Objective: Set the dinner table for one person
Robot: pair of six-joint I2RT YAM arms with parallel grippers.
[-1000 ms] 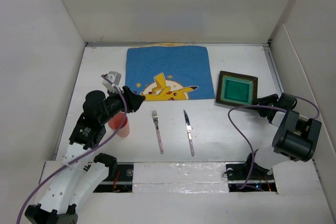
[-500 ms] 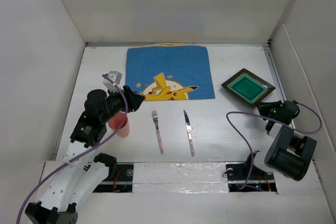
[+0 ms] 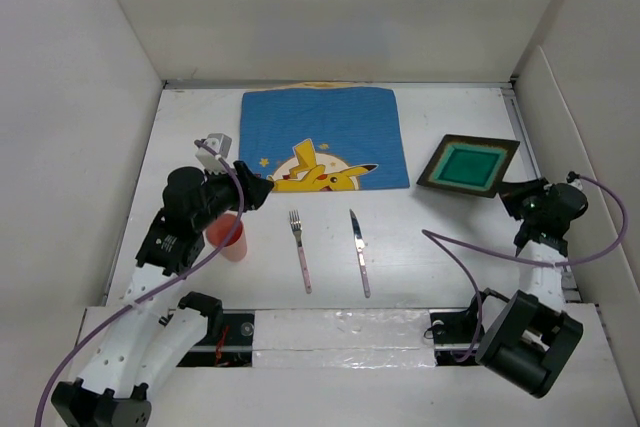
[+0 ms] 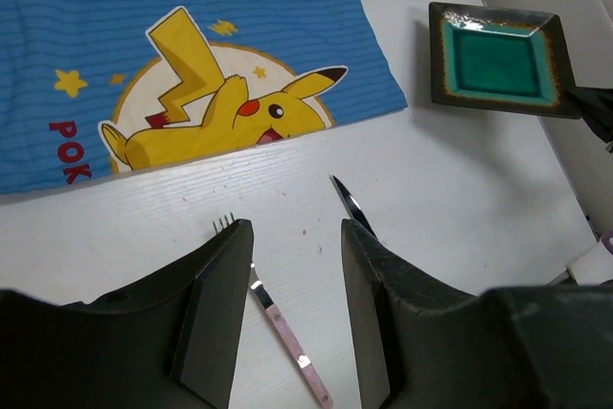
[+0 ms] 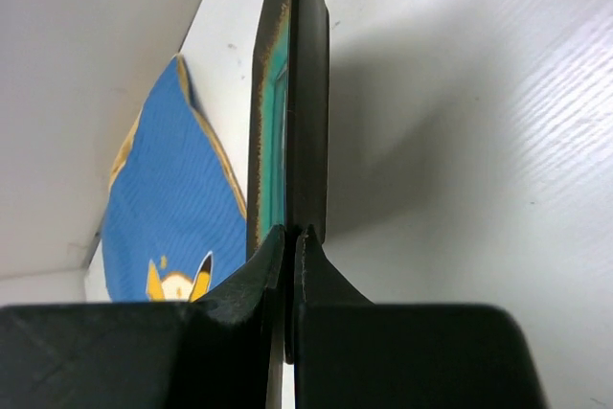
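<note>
The dinner table is a large, flat, plain white rectangle, lying level between white walls.

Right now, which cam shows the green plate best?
Left wrist: the green plate appears largest there, with its teal face and dark rim fully visible. Top external shows it whole but smaller, one corner held by the right gripper. Right wrist sees only its edge, side-on, clamped in that gripper.
</note>
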